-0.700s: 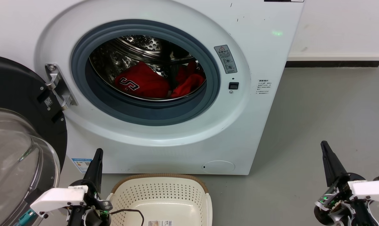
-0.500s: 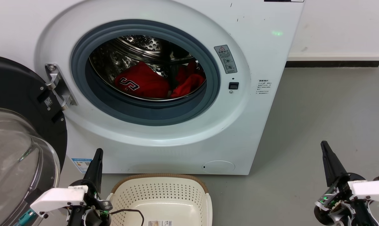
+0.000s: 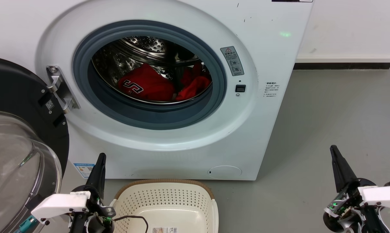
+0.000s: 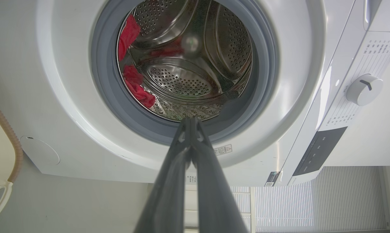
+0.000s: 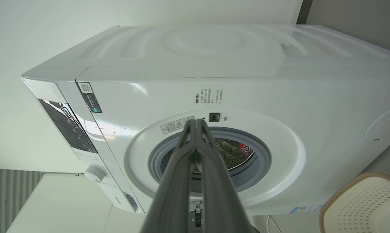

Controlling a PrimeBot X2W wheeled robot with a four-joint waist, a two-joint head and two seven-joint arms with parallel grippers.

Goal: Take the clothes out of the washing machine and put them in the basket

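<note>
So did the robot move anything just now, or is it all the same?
Nothing visibly changed. The clothes lie in the washing machine as before, the basket holds no clothes, and the left gripper and right gripper stay shut and low, holding nothing.

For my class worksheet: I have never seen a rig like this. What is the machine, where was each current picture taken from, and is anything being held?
This is a wheeled robot with two arms, each ending in jaws of two long dark fingers. The wide picture comes from its head camera, looking down: left fingers lower left, right fingers lower right. The other two come from wrist cameras looking along those fingers, so they look tilted. Both jaws are shut and hold nothing. Ahead stands a white washing machine, door swung open, with red clothes in its drum. A cream basket sits on the grey floor before it.
</note>
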